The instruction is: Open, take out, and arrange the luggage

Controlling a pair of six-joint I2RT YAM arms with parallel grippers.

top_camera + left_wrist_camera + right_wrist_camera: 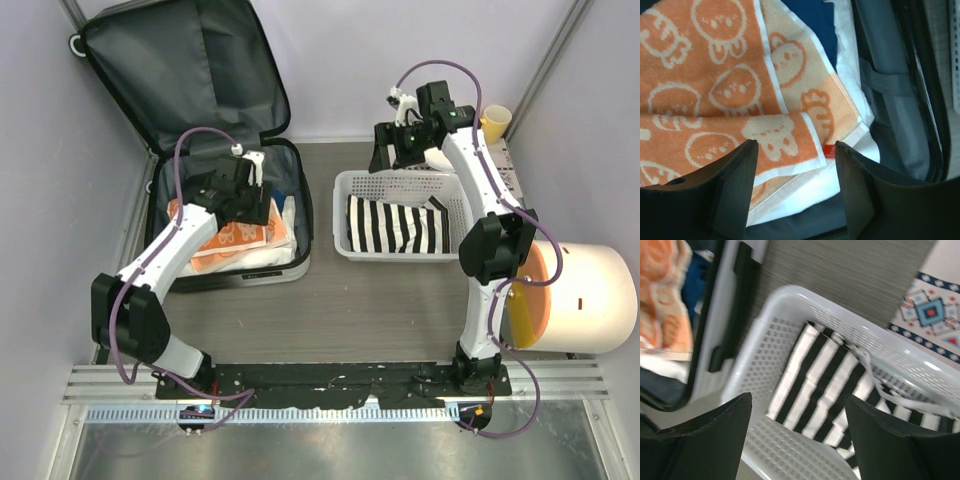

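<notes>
The luggage lies open at the back left, its grey-lined lid raised. Inside lies an orange rabbit-print towel on white cloth, with a blue garment beside it. My left gripper is open just above the towel, its fingers either side of the towel's corner. My right gripper is open and empty above the back left rim of the white basket. A black-and-white striped cloth lies in the basket and shows in the right wrist view.
A yellow cup and a patterned cloth sit at the back right. A large white drum with an orange inside stands at the right. The suitcase rim lies close to the basket's left side.
</notes>
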